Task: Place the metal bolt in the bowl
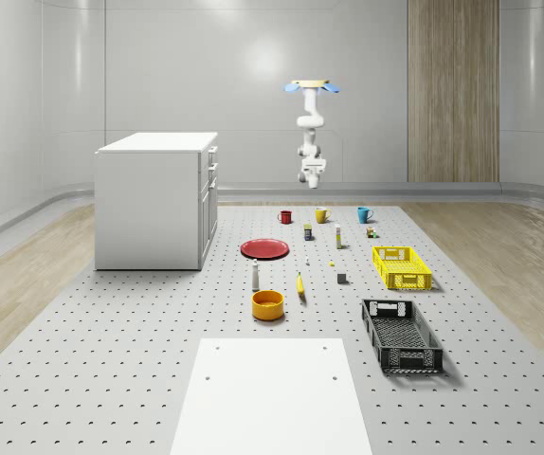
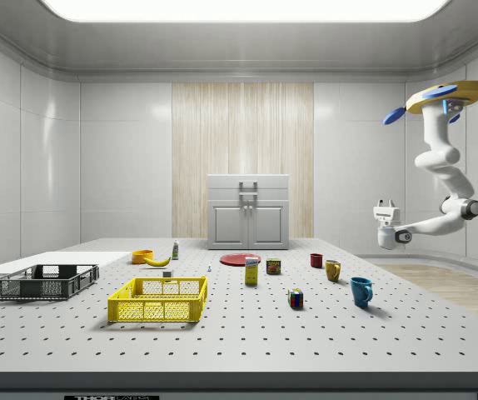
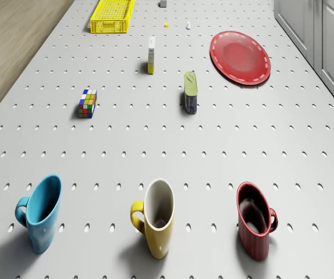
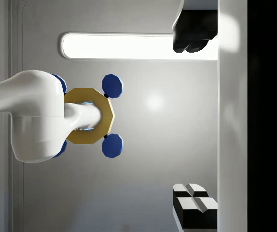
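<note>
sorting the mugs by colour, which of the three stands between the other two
The yellow mug. In the row of three it stands in the middle, with the blue mug on one side and the red mug on the other.

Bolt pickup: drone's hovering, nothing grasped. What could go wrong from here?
1. The bolt is tiny and sits near a grey block; a wrong or missed grasp seems likely.
2. The drone hovers high near the mugs, gripper pointing upward, so a long descent and reorientation lie ahead.
3. A bottle and banana stand beside the bowl; the drop could knock them.
</note>
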